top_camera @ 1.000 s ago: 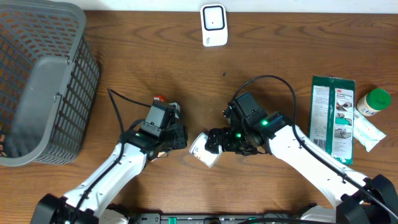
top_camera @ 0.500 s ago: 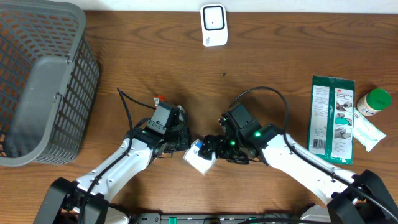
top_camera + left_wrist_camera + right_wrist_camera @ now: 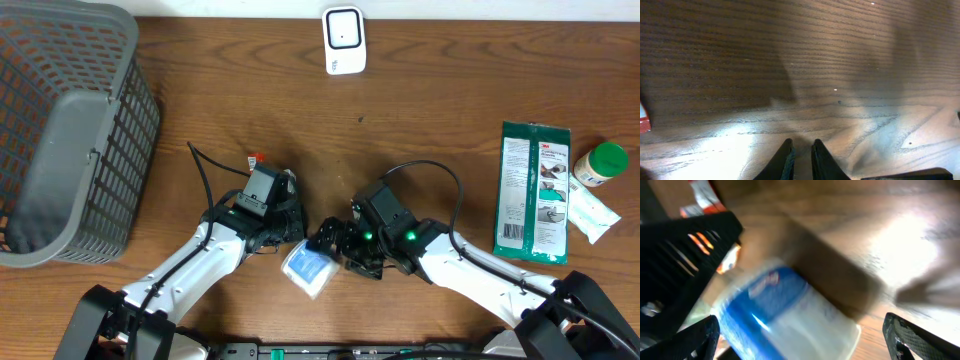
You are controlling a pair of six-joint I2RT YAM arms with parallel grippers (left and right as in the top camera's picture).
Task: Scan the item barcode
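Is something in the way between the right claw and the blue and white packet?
Nothing visible does. The open right gripper is right next to the packet, which lies on the table between its fingers.

Table (image 3: 420,110) lies open below the scanner (image 3: 343,40); basket (image 3: 70,130) walls the left, packet (image 3: 535,190) and bottle (image 3: 603,163) crowd the right, pouch (image 3: 308,268) the front.

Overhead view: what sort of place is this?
Probably a mock shop checkout on a wooden table: a white barcode scanner at the far edge, a grey mesh basket, and packaged goods like the green packet.
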